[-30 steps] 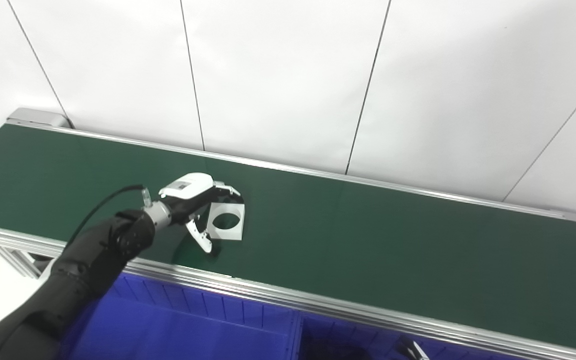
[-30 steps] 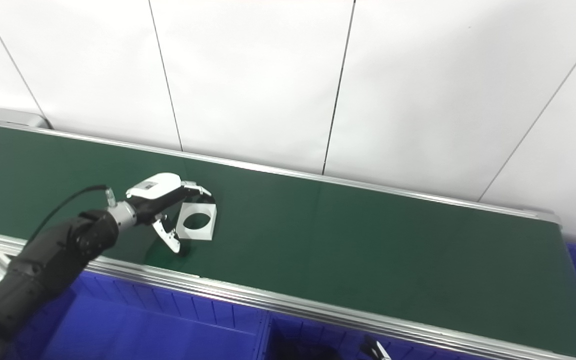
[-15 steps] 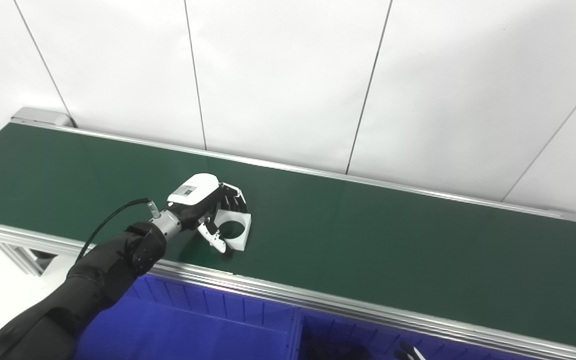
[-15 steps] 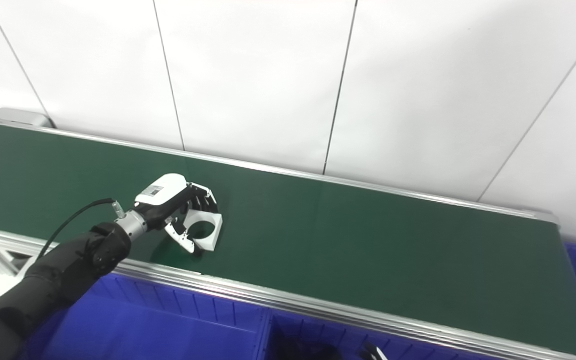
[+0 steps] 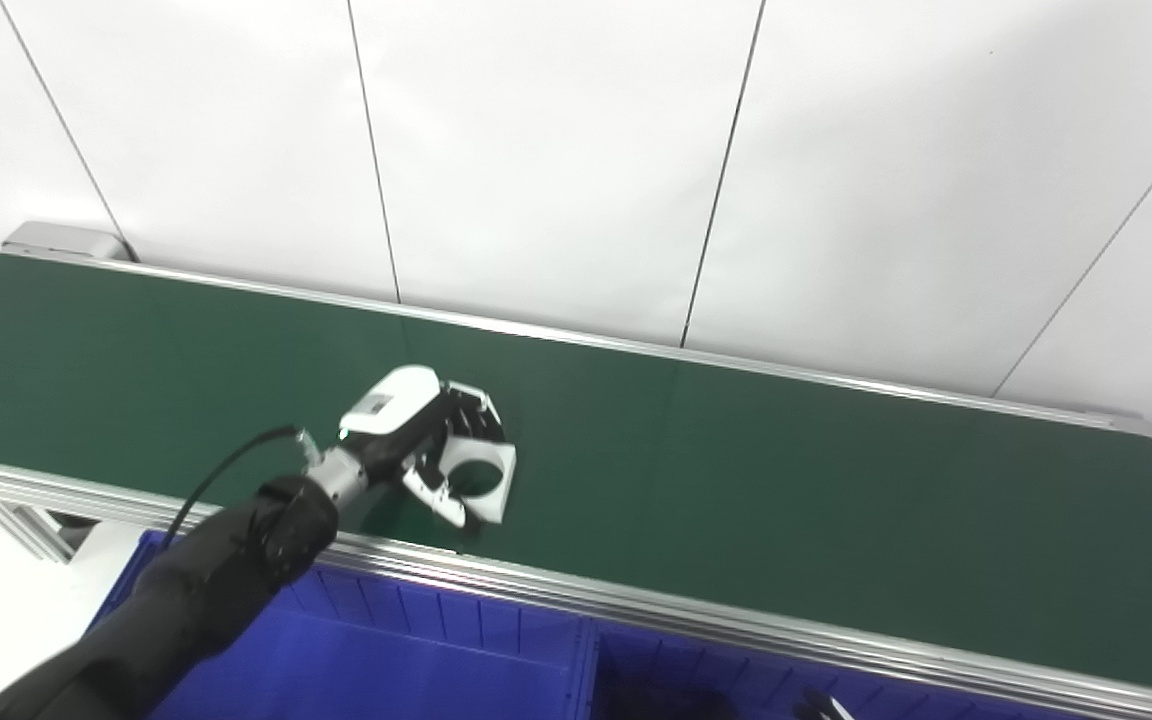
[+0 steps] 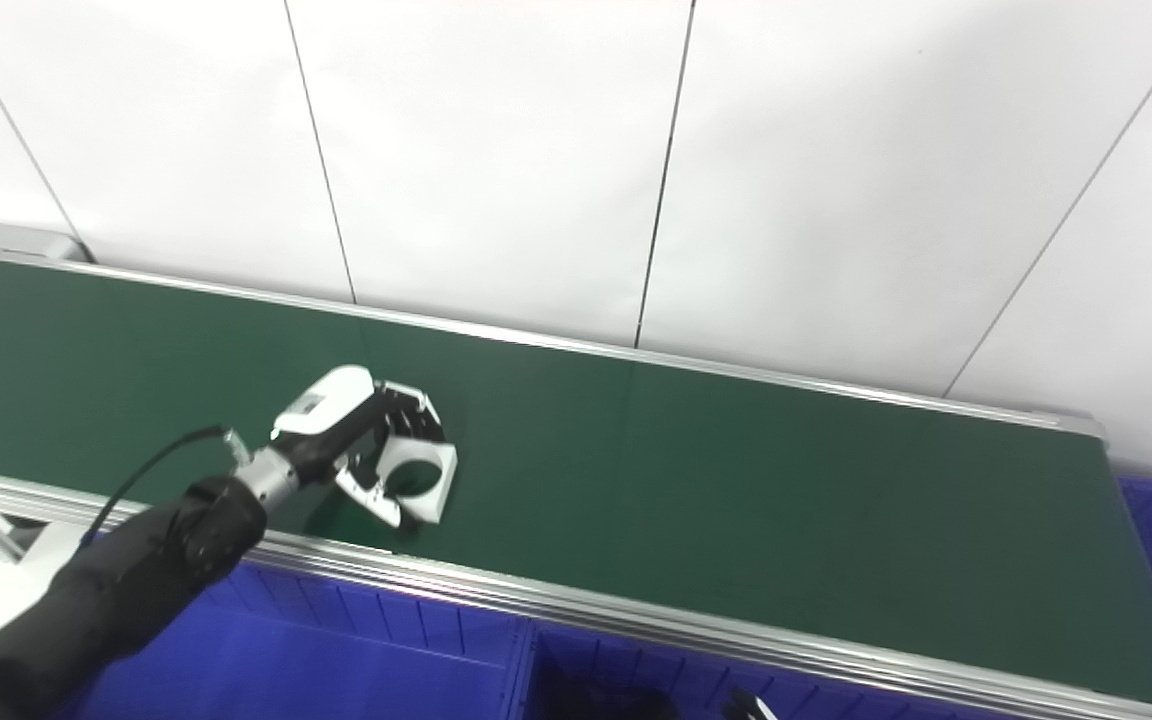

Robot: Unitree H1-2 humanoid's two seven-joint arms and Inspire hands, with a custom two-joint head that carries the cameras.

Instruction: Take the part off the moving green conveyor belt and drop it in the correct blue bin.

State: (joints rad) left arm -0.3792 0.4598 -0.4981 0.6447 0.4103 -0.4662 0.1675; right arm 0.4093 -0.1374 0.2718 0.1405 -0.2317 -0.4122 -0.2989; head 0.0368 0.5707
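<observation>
White square plastic part with a round hole (image 5: 481,478) is clasped between the fingers and thumb of the left hand (image 5: 423,432), low over the dark green conveyor belt (image 5: 786,510). Blue plastic bins (image 5: 416,660) are seen at 6 o'clock of the belt. Only a sliver of the right hand (image 5: 821,708) is seen at the bottom edge, so its state cannot be told.

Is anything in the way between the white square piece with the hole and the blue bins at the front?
Only the belt's silver front rail. The left hand is closed around the white part on the green belt, and the blue bin sits just below that rail. Lifting the part over the rail should clear it.
</observation>
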